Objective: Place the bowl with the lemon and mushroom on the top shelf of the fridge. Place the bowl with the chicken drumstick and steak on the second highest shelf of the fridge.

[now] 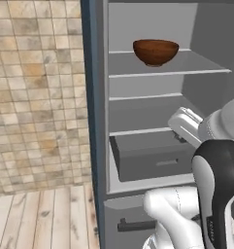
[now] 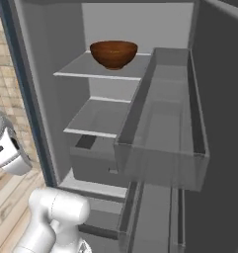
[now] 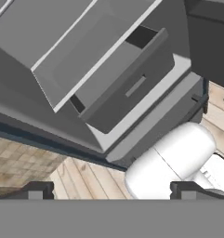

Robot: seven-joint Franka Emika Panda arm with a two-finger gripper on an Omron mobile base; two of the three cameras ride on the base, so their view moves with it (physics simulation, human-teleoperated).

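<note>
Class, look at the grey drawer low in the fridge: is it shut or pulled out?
Pulled out partway. The drawer juts forward of the shelf above it, and the hand view shows a dark gap behind its front.

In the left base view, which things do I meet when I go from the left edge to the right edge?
Tiled wall → dark blue edge of the fridge → brown bowl on the top shelf → the robot's white and dark arm at the right edge.

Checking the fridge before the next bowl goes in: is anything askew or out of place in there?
Only the drawer stands out: it sits partly pulled out, a gap open behind its front. The bowl rests upright on the top shelf.
</note>
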